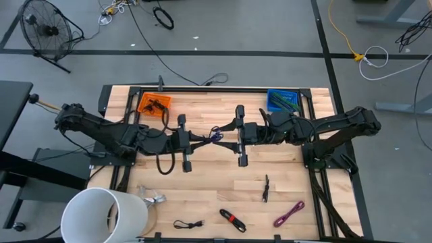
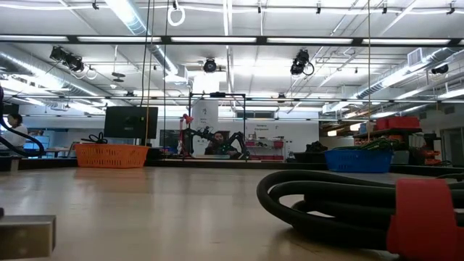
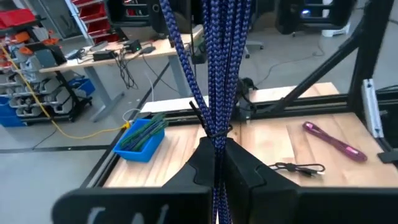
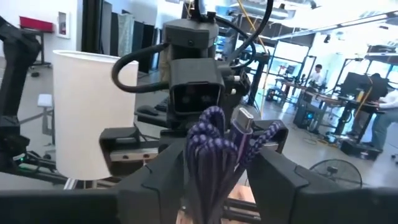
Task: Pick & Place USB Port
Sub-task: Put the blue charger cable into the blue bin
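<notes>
Here the blue braided USB cable [image 1: 214, 134] is hanging above mid-table, between both grippers. The left gripper [image 3: 217, 163] is pinching its strands; the right gripper [image 4: 219, 163] is closing on the looped plug end. Its long axis is running up and down between the arms, each equally near

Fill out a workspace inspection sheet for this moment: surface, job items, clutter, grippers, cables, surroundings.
Surface: wooden table, framed by black rails.
Job's things: blue braided USB cable held above mid-table between both grippers; its silver plug shows in the right wrist view.
Clutter: orange basket and blue basket at the far edge; white cylinder at the near left corner.
Grippers: left gripper shut on the cable; right gripper closing on its bundled end.
Cables: purple cable, black cable with red band, black cable, small black cable, all near the front edge.
Surroundings: floor fan; people at benches.
</notes>
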Controlling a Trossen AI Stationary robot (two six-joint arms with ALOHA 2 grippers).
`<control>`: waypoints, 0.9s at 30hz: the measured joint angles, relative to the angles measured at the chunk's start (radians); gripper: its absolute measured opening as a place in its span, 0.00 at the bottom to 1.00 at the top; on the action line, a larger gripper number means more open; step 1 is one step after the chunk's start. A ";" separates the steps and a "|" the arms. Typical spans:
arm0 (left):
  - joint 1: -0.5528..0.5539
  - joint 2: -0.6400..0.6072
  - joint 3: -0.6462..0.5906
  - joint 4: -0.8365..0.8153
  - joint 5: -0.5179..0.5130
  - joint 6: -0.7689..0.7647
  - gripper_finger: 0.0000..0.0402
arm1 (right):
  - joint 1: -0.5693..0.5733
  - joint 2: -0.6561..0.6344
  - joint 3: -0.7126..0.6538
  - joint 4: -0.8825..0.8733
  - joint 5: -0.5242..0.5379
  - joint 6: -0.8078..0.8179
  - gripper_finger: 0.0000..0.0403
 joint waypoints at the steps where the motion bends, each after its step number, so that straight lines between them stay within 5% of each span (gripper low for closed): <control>1: 0.003 0.006 0.000 0.009 0.001 0.006 0.03 | 0.000 0.002 0.000 -0.001 0.004 0.001 0.43; 4: 0.008 0.019 0.000 0.036 0.015 0.019 0.04 | 0.000 0.005 0.000 -0.012 0.031 0.003 0.37; 10: 0.030 0.020 -0.002 0.032 0.015 0.017 0.06 | 0.001 0.004 0.000 -0.047 0.099 -0.035 0.05; 15: 0.032 0.020 -0.002 -0.005 -0.044 0.019 0.14 | 0.002 -0.002 0.000 -0.103 0.224 -0.069 0.05; 20: 0.025 0.009 0.000 -0.071 -0.064 0.017 0.18 | -0.002 -0.052 -0.002 -0.285 0.409 -0.061 0.04; 27: 0.017 -0.006 0.000 -0.117 -0.080 0.010 0.18 | -0.054 -0.165 -0.001 -0.607 0.540 0.077 0.04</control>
